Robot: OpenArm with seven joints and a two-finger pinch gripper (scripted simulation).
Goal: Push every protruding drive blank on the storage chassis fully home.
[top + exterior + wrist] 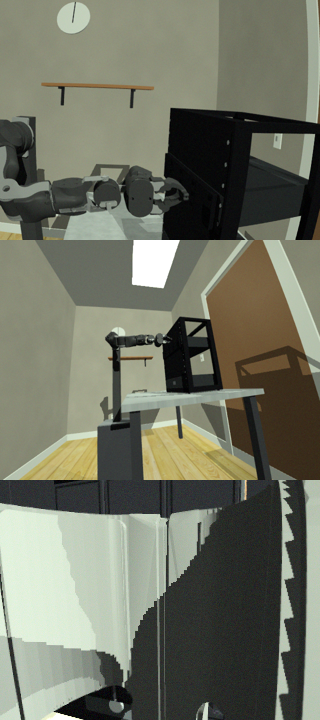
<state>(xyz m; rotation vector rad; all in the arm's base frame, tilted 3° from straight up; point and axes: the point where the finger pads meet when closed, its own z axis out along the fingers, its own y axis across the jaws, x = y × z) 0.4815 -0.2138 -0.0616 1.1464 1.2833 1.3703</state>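
Note:
The black rack [232, 165] stands on the table, with the storage chassis [191, 191] across its front face. The drive blanks are dark and hard to tell apart. My gripper [184, 195] is shut and empty, its fingertips right at the chassis front, touching or nearly touching a blank. In the exterior view the gripper [169, 338] meets the upper part of the rack [191, 356]. In the wrist view the shut fingers [162, 605] fill the frame, with dark blank edges [135, 495] along the top. I cannot tell which blank stands out.
The rack sits on a pale table [191, 396] near its far side. My arm's post [116, 379] stands at the table's left. A wall shelf [96, 86] hangs behind. A brown door panel [258, 343] is at the right.

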